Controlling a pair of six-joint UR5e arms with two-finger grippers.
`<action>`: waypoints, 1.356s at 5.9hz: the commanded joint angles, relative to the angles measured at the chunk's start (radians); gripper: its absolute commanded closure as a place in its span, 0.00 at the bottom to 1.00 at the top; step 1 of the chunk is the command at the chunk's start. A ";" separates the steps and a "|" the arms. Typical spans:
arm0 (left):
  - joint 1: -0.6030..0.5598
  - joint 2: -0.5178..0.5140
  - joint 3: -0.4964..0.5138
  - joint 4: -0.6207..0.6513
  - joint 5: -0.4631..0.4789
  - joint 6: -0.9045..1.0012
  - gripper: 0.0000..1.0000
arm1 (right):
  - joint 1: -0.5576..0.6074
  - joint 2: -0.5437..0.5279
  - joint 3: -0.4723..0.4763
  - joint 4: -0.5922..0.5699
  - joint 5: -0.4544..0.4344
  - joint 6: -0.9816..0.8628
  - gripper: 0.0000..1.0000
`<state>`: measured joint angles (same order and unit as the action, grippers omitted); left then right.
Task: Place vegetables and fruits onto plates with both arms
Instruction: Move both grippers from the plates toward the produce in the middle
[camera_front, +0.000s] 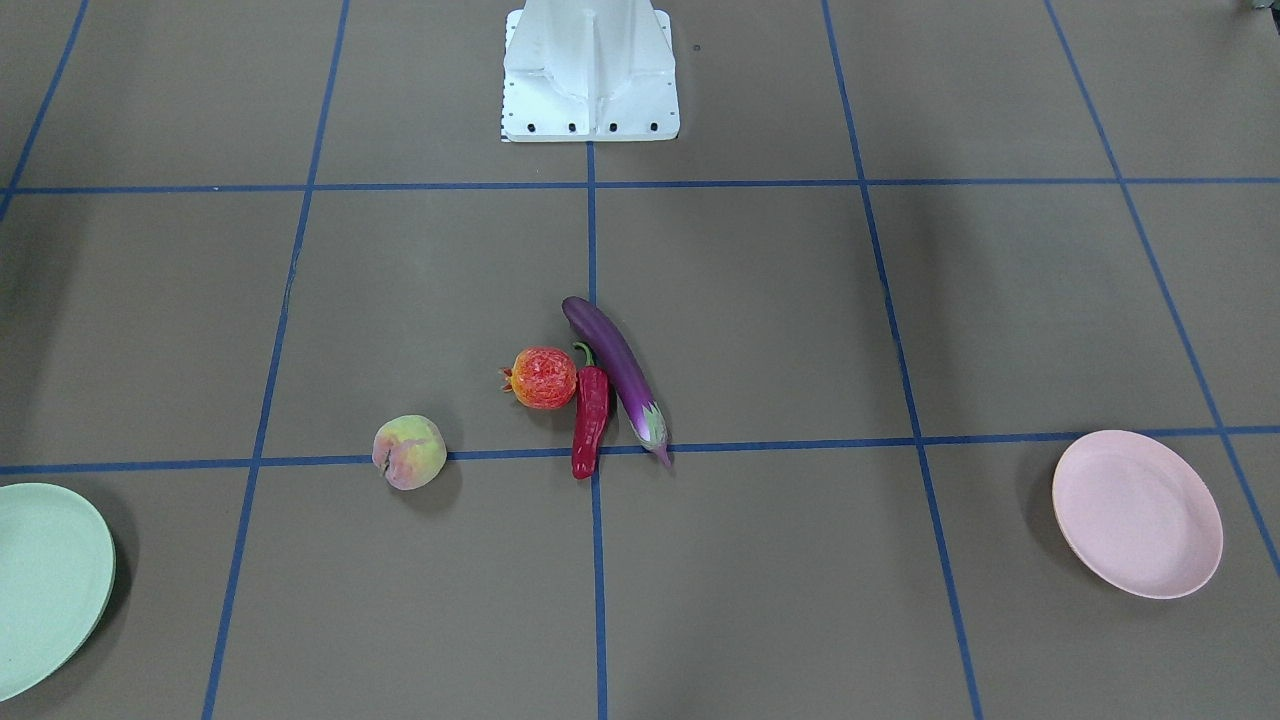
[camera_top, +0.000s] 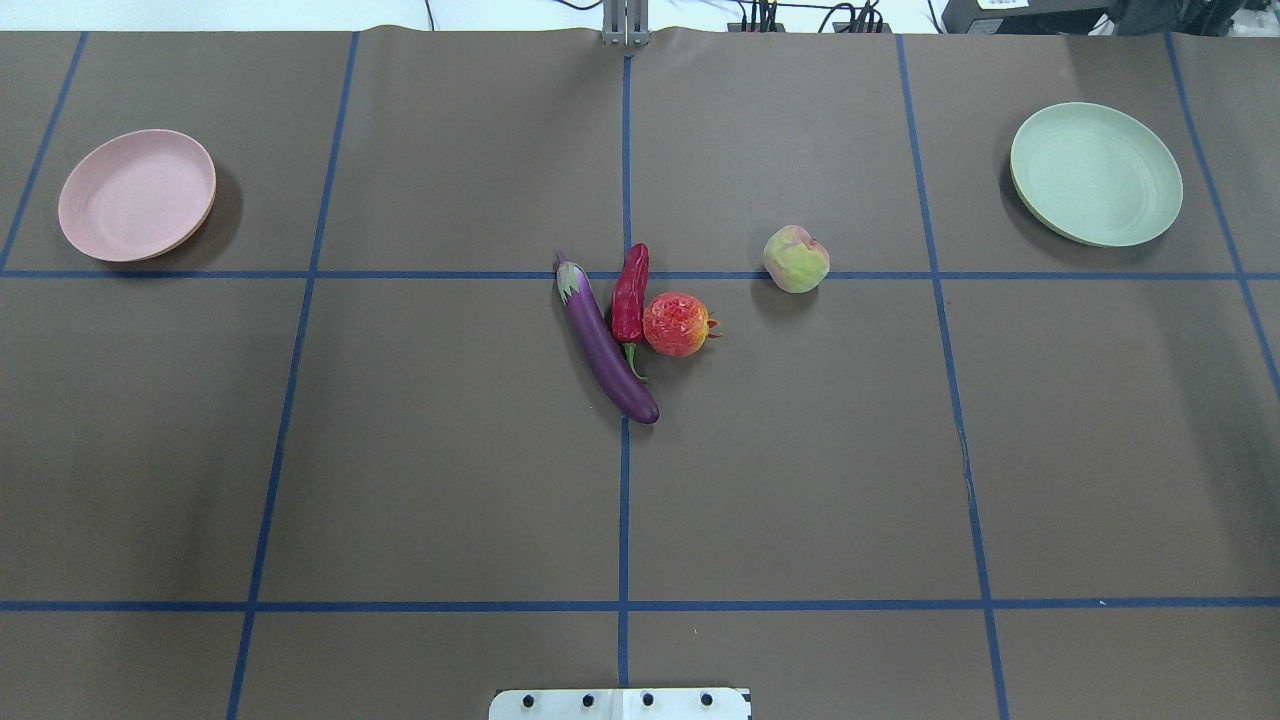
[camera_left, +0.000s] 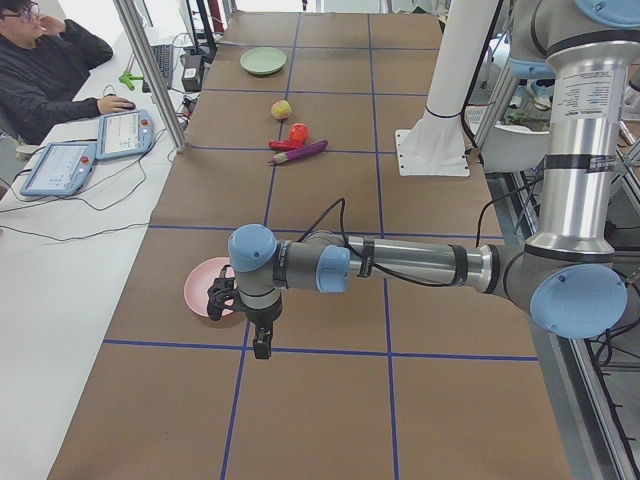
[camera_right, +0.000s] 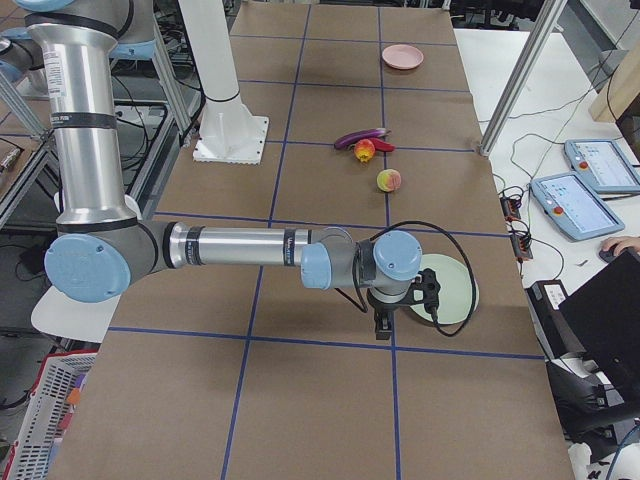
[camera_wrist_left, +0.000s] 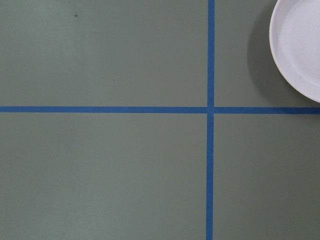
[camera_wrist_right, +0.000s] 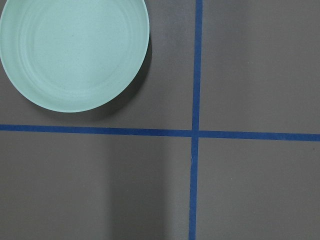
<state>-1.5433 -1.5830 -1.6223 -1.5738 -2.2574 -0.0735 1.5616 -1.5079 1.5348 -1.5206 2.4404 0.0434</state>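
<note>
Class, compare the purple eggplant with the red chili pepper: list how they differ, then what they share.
Colour: the eggplant is glossy purple, the chili pepper red.
Length: the eggplant is clearly longer than the chili pepper.
Pose: the eggplant's cap and the chili pepper's stem point opposite ways.
Shared: both are slim and lie flat, side by side.

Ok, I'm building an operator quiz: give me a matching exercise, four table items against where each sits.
1 long glossy purple eggplant
2 wrinkled red chili pepper
3 round yellow-green and pink peach
4 pale pink round plastic plate

A alone, apart from the cluster
B empty, far from all produce
C middle of the cluster
D cluster's edge on the robot's left

Pairs: 1-D, 2-C, 3-A, 4-B
</note>
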 joint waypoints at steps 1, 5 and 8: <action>0.000 0.000 0.002 -0.002 -0.001 0.003 0.00 | -0.002 0.001 0.002 0.000 -0.001 0.001 0.00; 0.018 -0.052 -0.030 -0.003 -0.002 -0.002 0.00 | -0.017 0.040 0.030 0.026 0.003 0.076 0.00; 0.025 -0.145 -0.031 0.000 -0.004 -0.005 0.00 | -0.127 0.158 0.018 0.052 0.020 0.239 0.00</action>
<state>-1.5199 -1.6851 -1.6556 -1.5759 -2.2596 -0.0752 1.4655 -1.3663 1.5596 -1.4847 2.4496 0.2664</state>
